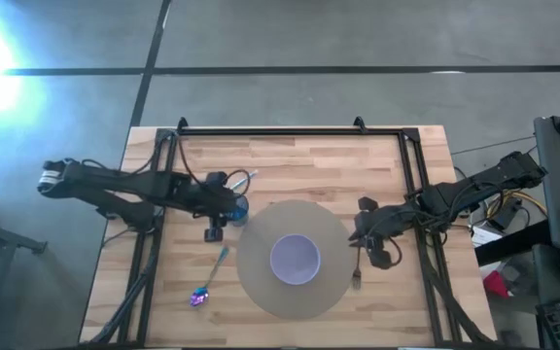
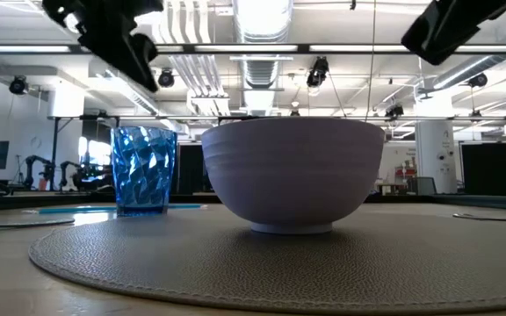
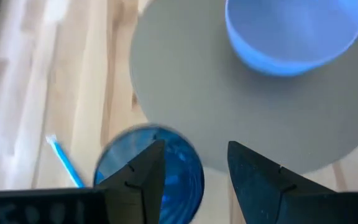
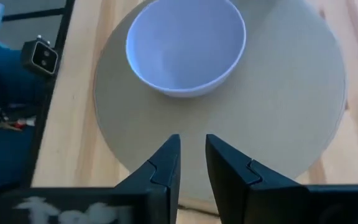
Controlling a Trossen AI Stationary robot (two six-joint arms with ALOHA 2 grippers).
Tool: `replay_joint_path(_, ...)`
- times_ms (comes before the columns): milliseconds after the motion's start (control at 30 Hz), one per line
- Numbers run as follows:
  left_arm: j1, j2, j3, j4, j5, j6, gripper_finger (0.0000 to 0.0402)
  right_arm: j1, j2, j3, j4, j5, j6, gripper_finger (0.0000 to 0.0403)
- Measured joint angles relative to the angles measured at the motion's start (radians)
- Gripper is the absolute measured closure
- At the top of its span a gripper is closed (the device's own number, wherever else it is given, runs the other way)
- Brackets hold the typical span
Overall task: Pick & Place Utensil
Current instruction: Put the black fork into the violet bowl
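A spoon with a light-blue handle and an iridescent head lies flat on the wood, left of the round grey placemat. The blue end of another thin utensil shows in the left wrist view. A thin dark utensil lies at the placemat's right edge. My left gripper hangs open above the blue cup, clear of it in the low view. My right gripper hovers over the placemat's right edge, its fingers a narrow gap apart.
A lavender bowl stands upright in the middle of the placemat. The blue cup stands upright by the placemat's far left edge. A black frame runs along the table's far edge and both sides.
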Motion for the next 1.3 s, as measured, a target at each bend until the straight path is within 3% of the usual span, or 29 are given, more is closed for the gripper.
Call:
replay_joint_path(300,-0.002,-0.016,0.000,0.145,0.000,0.032,0.0236,0.037,0.000,-0.010,-0.028,-0.080,0.120,0.0323)
replay_joint_path(533,-0.002,0.010,0.000,0.158,0.001,0.013,0.0236,0.093,0.000,-0.032,-0.053,-0.070,0.241,0.0335)
replay_joint_path(867,-0.002,0.015,0.000,0.158,0.001,0.025,0.0236,0.098,0.000,-0.104,-0.053,-0.078,0.801,0.0318)
replay_joint_path(1300,-0.002,0.014,0.000,0.158,0.001,0.104,0.0236,0.098,0.002,-0.128,-0.049,0.006,1.158,0.0285)
